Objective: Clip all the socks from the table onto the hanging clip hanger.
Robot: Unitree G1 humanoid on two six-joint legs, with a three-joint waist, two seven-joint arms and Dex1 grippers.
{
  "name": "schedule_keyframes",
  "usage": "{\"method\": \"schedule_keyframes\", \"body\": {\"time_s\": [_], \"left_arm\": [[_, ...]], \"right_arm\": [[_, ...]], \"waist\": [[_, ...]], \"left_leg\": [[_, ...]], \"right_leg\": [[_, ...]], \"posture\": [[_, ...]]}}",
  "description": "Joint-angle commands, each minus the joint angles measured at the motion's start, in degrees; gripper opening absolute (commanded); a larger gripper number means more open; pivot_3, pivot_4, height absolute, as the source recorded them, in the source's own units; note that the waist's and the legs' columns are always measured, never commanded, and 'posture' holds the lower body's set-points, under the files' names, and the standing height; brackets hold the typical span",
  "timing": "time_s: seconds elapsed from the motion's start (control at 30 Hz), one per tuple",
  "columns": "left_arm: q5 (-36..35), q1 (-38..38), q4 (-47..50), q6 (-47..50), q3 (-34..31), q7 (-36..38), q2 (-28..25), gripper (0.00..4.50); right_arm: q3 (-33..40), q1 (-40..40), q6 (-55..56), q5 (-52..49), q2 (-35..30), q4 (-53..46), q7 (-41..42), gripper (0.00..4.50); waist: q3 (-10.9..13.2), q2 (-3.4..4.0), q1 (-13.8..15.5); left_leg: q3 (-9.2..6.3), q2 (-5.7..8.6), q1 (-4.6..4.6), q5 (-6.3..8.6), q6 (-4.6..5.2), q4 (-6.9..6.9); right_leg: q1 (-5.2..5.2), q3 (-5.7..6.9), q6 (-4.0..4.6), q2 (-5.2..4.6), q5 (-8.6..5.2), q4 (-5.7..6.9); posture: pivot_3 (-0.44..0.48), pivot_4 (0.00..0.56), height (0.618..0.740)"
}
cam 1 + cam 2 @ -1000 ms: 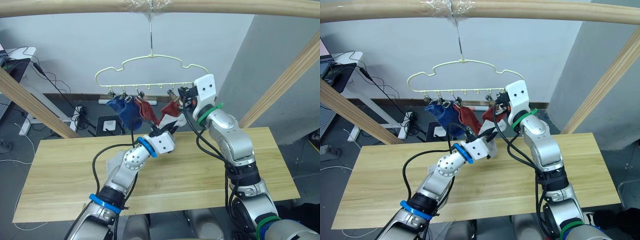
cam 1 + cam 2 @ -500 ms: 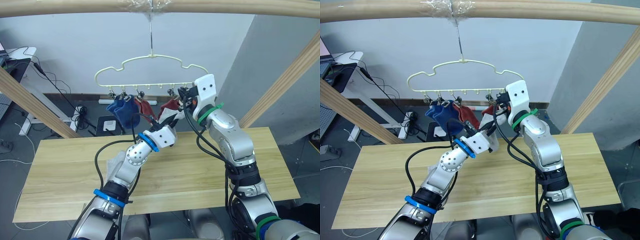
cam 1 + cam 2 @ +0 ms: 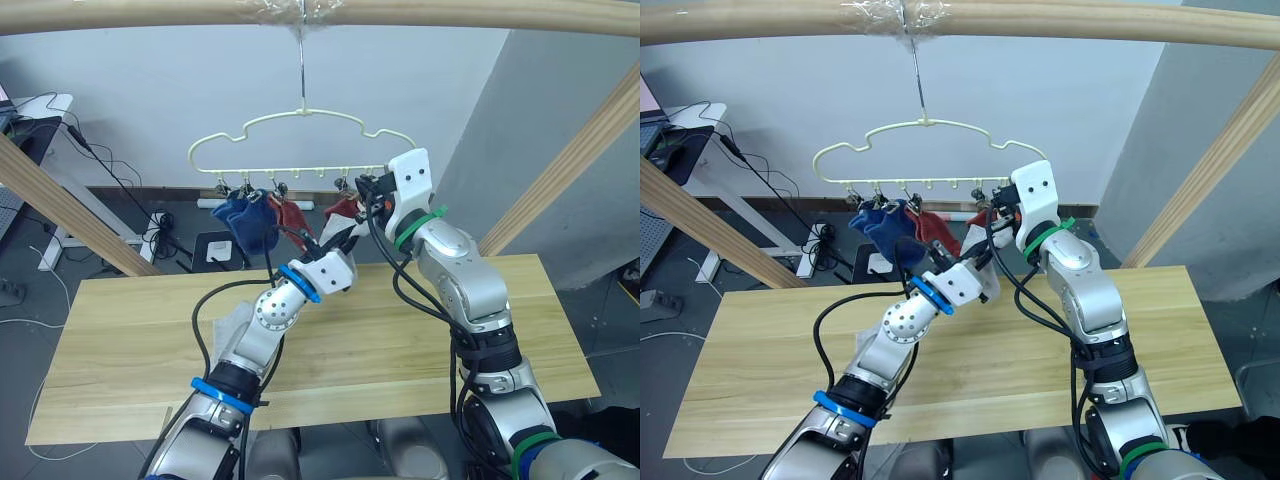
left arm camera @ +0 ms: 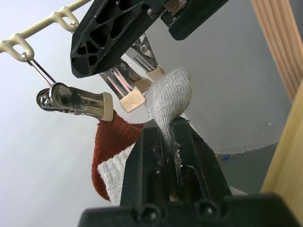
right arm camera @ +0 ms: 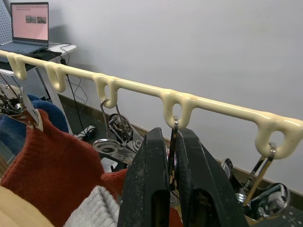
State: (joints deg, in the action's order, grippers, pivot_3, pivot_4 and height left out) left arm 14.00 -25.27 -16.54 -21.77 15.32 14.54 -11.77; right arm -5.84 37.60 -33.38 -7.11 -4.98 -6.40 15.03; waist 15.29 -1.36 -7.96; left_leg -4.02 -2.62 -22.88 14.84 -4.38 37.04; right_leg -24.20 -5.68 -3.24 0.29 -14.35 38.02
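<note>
Starting nearest you, the table (image 3: 420, 340) still carries one light grey sock (image 3: 232, 322) at its left, beside your left arm. Above it, your left pincer (image 4: 168, 137) is clamped on another grey sock (image 4: 169, 97), its tip touching an open clip (image 4: 124, 85) that your right pincer (image 5: 171, 156) squeezes shut-fingered. Farthest back, the clip hanger (image 3: 300, 115) hangs from the wooden rail (image 3: 450, 14), with blue socks (image 3: 243, 221) and rust red socks (image 3: 292, 214) already clipped.

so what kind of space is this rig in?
Probably a lab or office test setup: a wooden rail frame holds the clip hanger, cables trail on the floor, and a laptop sits on a desk.
</note>
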Motion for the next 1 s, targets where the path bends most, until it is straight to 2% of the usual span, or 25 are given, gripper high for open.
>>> {"method": "schedule_keyframes", "body": {"time_s": [0.03, 0.7, 0.83, 0.97, 1.0], "left_arm": [[-0.4, -0.7, 0.5, 0.3, -0.7, -0.6, 0.7, 0.01], [-0.2, -2.1, 1.0, 0.6, -1.6, -2.7, 2.3, 0.01], [-0.1, -2.2, 0.9, 0.7, -1.5, -2.8, 2.4, 0.00], [-1.0, -2.3, 0.5, 0.9, -1.2, -1.7, 2.7, 0.00], [-1.2, -2.3, 0.4, 1.1, -1.0, -1.4, 2.8, 0.00]], "right_arm": [[0.1, 0.4, -0.3, -0.8, 0.3, -2.3, 0.3, 0.00], [0.0, -0.2, -2.1, -1.8, 0.7, -2.7, 0.2, 0.00], [0.5, -0.2, -2.6, -2.3, 1.1, -3.3, 0.1, 1.23], [0.7, -0.6, -4.3, -2.9, 0.6, -5.9, 0.5, 2.75], [0.8, -0.9, -5.0, -3.2, 0.4, -7.1, 0.7, 2.75]], "waist": [[0.0, 0.00, 0.0], [0.0, 0.00, 0.0], [0.0, 0.00, 0.0], [0.0, 0.00, 0.0], [0.0, 0.00, 0.0]], "left_leg": [[0.00, 0.00, 0.00, 0.00, 0.00, 0.00], [0.00, 0.00, 0.00, 0.00, 0.00, 0.00], [0.00, 0.00, 0.00, 0.00, 0.00, 0.00], [0.00, 0.01, -0.01, 0.00, 0.00, 0.00], [0.00, 0.01, -0.02, 0.00, 0.00, 0.00]], "right_leg": [[0.00, 0.00, 0.00, 0.00, 0.00, 0.00], [0.00, 0.00, 0.00, 0.00, 0.00, -0.01], [0.00, 0.00, 0.00, 0.00, 0.00, 0.00], [0.00, 0.00, 0.00, 0.00, 0.00, -0.01], [0.00, 0.00, 0.00, 0.00, 0.00, -0.01]], "posture": [[-0.155, 0.246, 0.740], [-0.150, 0.249, 0.740], [-0.150, 0.248, 0.740], [-0.154, 0.248, 0.740], [-0.154, 0.248, 0.740]]}}
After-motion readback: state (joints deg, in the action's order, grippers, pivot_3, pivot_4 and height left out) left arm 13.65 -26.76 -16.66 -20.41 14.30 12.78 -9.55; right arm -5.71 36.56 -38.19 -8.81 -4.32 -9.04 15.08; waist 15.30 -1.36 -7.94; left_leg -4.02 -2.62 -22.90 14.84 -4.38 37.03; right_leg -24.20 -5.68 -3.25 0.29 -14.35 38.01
